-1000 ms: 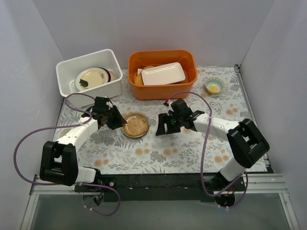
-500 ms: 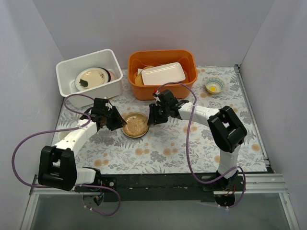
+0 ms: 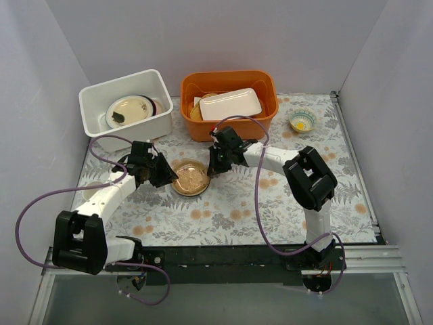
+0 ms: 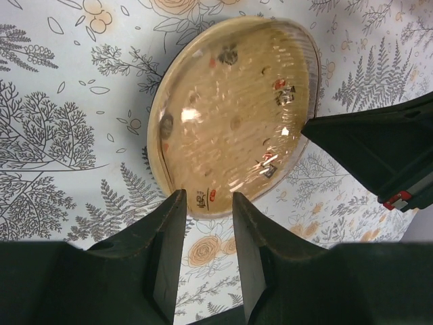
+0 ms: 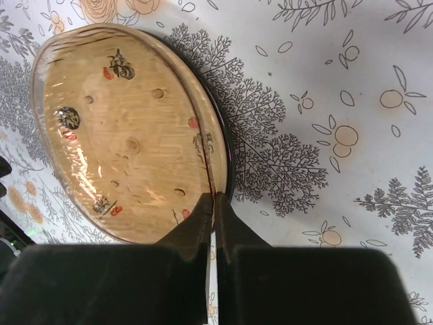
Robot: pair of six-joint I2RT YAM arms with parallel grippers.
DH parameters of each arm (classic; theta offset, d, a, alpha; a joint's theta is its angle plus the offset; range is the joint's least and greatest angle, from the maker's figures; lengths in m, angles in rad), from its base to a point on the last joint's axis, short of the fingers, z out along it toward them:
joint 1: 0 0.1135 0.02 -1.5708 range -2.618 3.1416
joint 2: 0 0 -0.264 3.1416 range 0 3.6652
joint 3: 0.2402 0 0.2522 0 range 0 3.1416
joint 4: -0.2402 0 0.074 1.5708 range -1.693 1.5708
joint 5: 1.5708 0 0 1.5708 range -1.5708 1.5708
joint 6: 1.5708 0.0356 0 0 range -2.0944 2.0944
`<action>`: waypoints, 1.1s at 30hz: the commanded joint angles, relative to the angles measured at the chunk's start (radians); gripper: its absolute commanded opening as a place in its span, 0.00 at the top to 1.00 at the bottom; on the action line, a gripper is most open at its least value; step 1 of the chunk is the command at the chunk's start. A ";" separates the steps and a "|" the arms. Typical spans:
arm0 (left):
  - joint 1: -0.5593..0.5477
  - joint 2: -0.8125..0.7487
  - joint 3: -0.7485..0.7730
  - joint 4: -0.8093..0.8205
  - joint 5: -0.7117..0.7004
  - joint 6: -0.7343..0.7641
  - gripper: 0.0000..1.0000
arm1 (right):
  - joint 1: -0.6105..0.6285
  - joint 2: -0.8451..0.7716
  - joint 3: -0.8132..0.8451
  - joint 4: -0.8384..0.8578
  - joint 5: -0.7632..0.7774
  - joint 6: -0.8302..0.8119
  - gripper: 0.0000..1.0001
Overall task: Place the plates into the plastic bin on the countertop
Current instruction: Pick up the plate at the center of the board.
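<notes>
Plastic bin [image 3: 91, 99]: holding two plates [image 3: 130, 110], cream over dark.
Orange tub [image 3: 226, 76]: holding one white dish [image 3: 230, 104].
Amber plate [image 3: 191, 177]: lying atop a dark-rimmed plate.
Left gripper [image 4: 208, 203]: gaping around its rim.
Right gripper [image 5: 213, 200]: pinching its rim.

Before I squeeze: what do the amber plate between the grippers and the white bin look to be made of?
The amber plate looks like tinted translucent glass with a glossy finish. It shows bright highlights and a rippled, see-through body, though glazed ceramic can't be ruled out. The plastic bin looks like opaque white moulded plastic with a smooth, low-sheen finish, going by its rounded corners and rolled rim.
</notes>
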 commanded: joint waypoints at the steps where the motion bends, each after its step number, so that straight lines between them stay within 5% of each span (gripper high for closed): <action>1: -0.005 -0.041 -0.019 -0.008 0.006 0.012 0.67 | 0.006 -0.041 0.022 -0.012 0.031 -0.010 0.99; 33: -0.005 -0.107 -0.019 -0.001 -0.016 0.003 0.59 | 0.000 -0.269 -0.036 -0.007 -0.022 0.006 0.99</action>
